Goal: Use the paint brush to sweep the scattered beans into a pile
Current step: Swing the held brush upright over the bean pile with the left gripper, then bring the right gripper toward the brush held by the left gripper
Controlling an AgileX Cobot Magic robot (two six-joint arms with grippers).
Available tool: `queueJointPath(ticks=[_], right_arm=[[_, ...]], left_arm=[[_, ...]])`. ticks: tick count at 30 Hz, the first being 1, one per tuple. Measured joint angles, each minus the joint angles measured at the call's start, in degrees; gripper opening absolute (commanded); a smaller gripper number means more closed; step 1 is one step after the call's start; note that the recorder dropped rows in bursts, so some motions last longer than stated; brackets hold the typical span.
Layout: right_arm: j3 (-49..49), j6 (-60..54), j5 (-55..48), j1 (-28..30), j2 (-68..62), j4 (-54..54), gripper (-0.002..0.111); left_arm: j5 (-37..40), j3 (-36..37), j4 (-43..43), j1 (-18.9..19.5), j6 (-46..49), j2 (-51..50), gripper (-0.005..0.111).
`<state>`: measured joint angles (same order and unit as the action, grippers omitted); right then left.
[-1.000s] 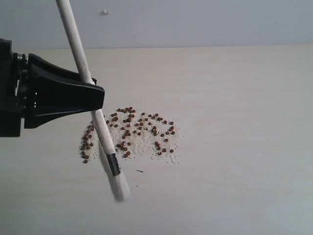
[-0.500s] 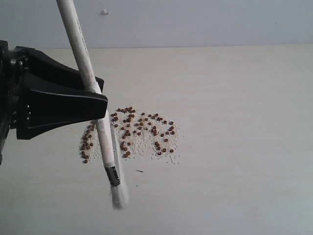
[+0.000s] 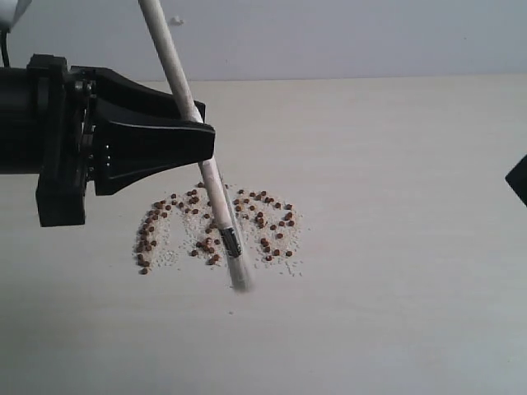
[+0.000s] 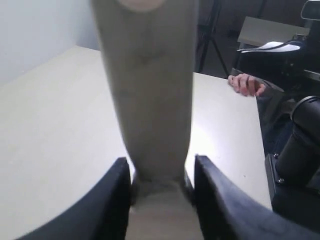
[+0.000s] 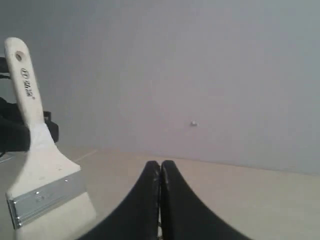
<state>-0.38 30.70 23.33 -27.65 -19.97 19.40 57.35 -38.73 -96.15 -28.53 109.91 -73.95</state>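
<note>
The beans [image 3: 265,224], small and reddish-brown, lie scattered on the table among fine white grains, with a curved row at the patch's left side [image 3: 146,243]. The paint brush [image 3: 211,183] slants down in front of the patch; its silver ferrule [image 3: 230,241] and its bristles [image 3: 239,276] hang in the air above the table. My left gripper [image 3: 206,125] is shut on the cream handle [image 4: 150,90], as the left wrist view [image 4: 159,167] shows. My right gripper [image 5: 160,165] is shut and empty, at the exterior view's right edge [image 3: 520,179]. The right wrist view sees the brush [image 5: 42,165] from the side.
The pale table [image 3: 395,164] runs back to a grey wall [image 3: 346,37]. In the left wrist view a person's hand [image 4: 245,84] rests at the table's far edge, and the other arm's black body [image 4: 300,150] stands beside it.
My left gripper has moved right, carrying the brush from in front of the patch's left side to in front of its middle. The bristles have come back toward the patch. A corner of the right gripper has entered the exterior view.
</note>
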Motion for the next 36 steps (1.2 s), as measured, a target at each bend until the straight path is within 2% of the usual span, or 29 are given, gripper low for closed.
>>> queueJointPath(ticks=[6, 9, 15, 20, 27, 32, 36], right_arm=[[-4.61, 4.55, -0.74, -0.26, -7.00, 4.25, 0.003], [-6.60, 7.84, -1.47, -0.26, -11.31, 7.80, 0.012], [-13.99, 23.66, 5.40, -0.26, -23.37, 27.12, 0.031], [-19.96, 26.58, 8.29, -0.26, -32.85, 31.12, 0.046], [-24.14, 26.98, 16.16, -0.26, -40.01, 33.98, 0.041], [-26.52, 29.86, 17.45, -0.26, -41.14, 37.16, 0.053], [-27.91, 31.07, 18.14, -0.26, -42.53, 38.92, 0.053]], left_arm=[[0.00, 0.00, 0.88, 0.00, 0.39, 0.00, 0.000], [0.00, 0.00, 1.96, 0.00, 0.39, 0.00, 0.000], [-1.38, 0.00, 2.30, 0.00, 0.17, 0.00, 0.000], [-3.22, 0.00, 3.14, 0.00, -0.30, 0.00, 0.000], [-4.15, 0.00, 3.60, -0.05, -0.43, -0.50, 0.000], [-4.17, 0.00, 3.73, -0.05, -0.22, -3.37, 0.000], [-4.27, 0.00, 3.02, -0.05, 1.27, -5.58, 0.000]])
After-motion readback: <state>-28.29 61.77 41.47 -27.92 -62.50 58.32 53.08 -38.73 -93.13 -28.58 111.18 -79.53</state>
